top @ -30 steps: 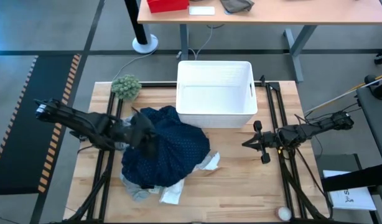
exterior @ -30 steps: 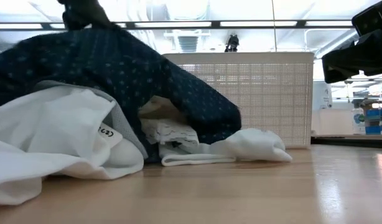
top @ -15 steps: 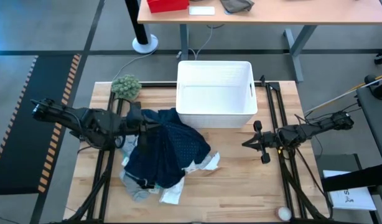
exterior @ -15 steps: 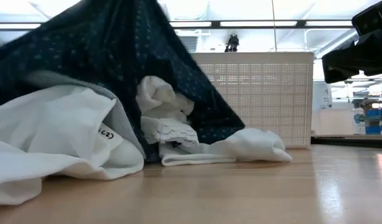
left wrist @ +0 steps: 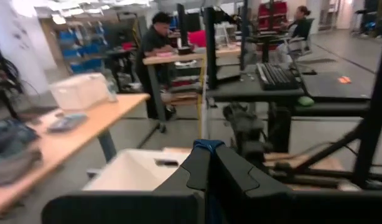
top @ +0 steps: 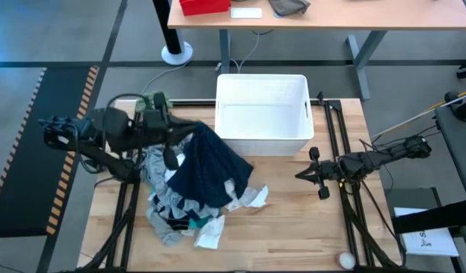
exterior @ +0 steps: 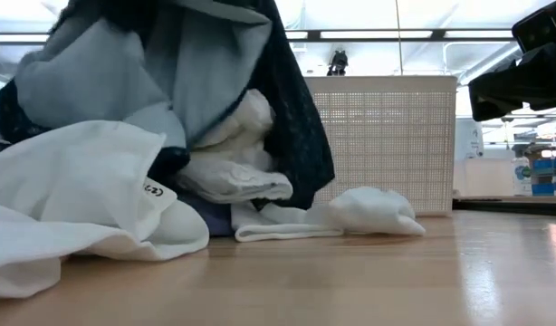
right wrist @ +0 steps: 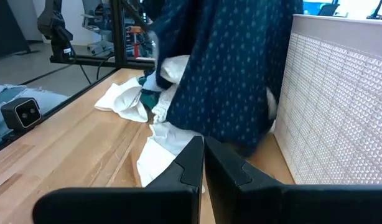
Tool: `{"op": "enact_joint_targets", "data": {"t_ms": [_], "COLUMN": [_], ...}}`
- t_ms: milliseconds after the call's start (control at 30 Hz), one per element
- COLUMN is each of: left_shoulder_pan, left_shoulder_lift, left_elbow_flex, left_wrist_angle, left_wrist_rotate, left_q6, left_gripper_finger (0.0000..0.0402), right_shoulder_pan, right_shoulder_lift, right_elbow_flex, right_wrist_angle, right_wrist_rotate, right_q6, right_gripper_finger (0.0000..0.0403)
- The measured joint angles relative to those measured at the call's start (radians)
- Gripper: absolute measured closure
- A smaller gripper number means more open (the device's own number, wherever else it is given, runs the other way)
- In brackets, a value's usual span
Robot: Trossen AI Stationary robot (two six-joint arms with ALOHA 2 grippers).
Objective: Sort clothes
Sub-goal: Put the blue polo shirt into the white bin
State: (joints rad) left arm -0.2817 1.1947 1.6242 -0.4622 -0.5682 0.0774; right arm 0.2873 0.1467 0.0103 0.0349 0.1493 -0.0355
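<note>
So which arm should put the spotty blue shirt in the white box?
Probably the left. Its end effector is already shut on the dotted navy garment, lifted above the pile beside the white bin. The right end effector waits empty, shut, off to the right.

- We see a white plastic bin [top: 262,112] at the table's [top: 294,227] far edge.
- Left of the bin sits a fuzzy green ball [top: 151,100].
- Beyond the bin, a red box [top: 204,6] on a desk [top: 332,19].
</note>
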Motion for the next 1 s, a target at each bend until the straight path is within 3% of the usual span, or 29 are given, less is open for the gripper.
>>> {"op": "enact_joint_targets", "data": {"t_ms": [700,1000], "left_shoulder_pan": [0.063,0.098], "left_shoulder_lift": [0.302,0.318], "left_elbow_flex": [0.686,0.721], "left_wrist_angle": [-0.162,-0.058], "left_wrist_rotate": [0.0,0.0], "left_q6": [0.235,0.299], "left_gripper_finger": [0.0401,0.0401], "right_shoulder_pan": [0.0,0.0], "right_shoulder_lift": [0.0,0.0], "right_elbow_flex": [0.0,0.0], "right_wrist_angle": [0.0,0.0], "right_wrist_rotate": [0.0,0.0], "right_q6": [0.0,0.0], "right_gripper_finger": [0.0403,0.0403]}}
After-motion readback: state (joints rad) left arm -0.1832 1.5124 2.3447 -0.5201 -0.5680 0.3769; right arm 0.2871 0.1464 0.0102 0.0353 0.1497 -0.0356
